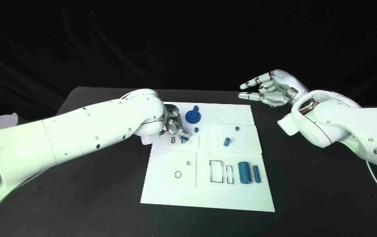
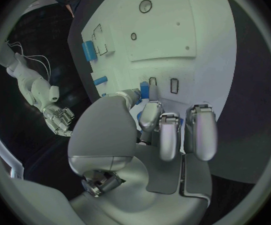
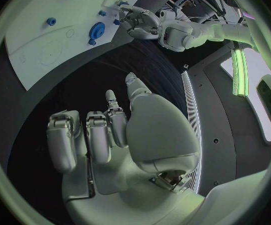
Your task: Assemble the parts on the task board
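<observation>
A: Left to right. Left hand (image 1: pixel 174 126) is over the far-left part of the task board (image 1: pixel 206 193), fingers curled down at the board's upper-left area. The left wrist view shows a small blue peg (image 2: pixel 144 90) pinched at the fingertips (image 2: pixel 150 116), right above two small rectangular slots.

B: So it's holding a part?

A: Looks so: thumb and finger clamped on the peg, other fingers loosely bent. My read is a peg going into a slot.

B: Handling?

A: Judgement only: small rigid plastic, light, smooth, so it can twist or slip in a pinch. Best held by the sides near its top, leaving the lower end free to enter the slot.

B: Other parts?

A: Blue round gear-like piece (image 1: pixel 194 118) just beside the left hand, a short blue peg (image 1: pixel 226 141) mid-board, two blue cylinders (image 1: pixel 244 172) lying at the near-right by the outlined rectangles.

B: Right hand?

A: Right hand (image 1: pixel 269 89) is off the board's far-right corner, well apart from the parts, fingers spread and lightly curved, holding nothing.
</observation>
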